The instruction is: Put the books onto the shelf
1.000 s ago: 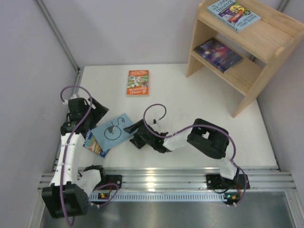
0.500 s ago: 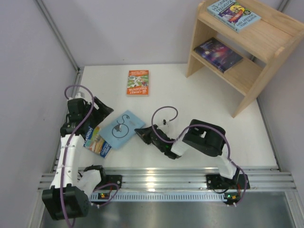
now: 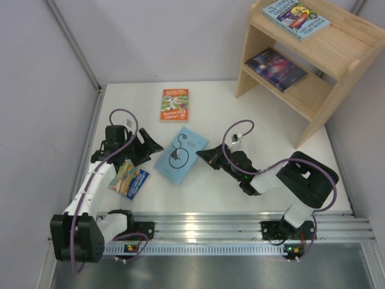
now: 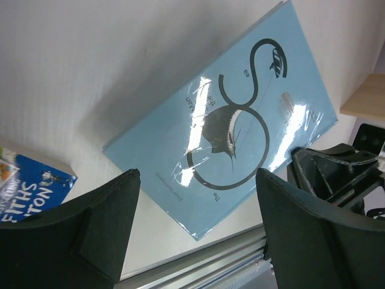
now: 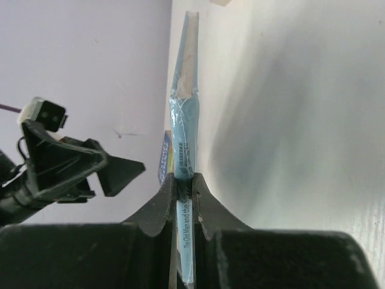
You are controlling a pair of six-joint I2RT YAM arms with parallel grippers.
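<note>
Right wrist: right tool (image 5: 183, 180) clenched on light-blue book (image 5: 183, 120), seen edge-on. Top external: left tool (image 3: 148, 150) released just beside its left edge; tabletop (image 3: 258, 126) between book and shelf (image 3: 313, 66).

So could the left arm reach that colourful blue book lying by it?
Probably yes: the colourful blue book lies flat and uncovered right beside the open left claw, and nothing sits between them.

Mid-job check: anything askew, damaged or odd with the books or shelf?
Nothing spilled or torn. The right hand pinches the light-blue book by one edge only, and its clear wrap looks puckered beyond the pinch. The galaxy book and an illustrated book lie flat on the shelf, roughly in line with its edges.
</note>
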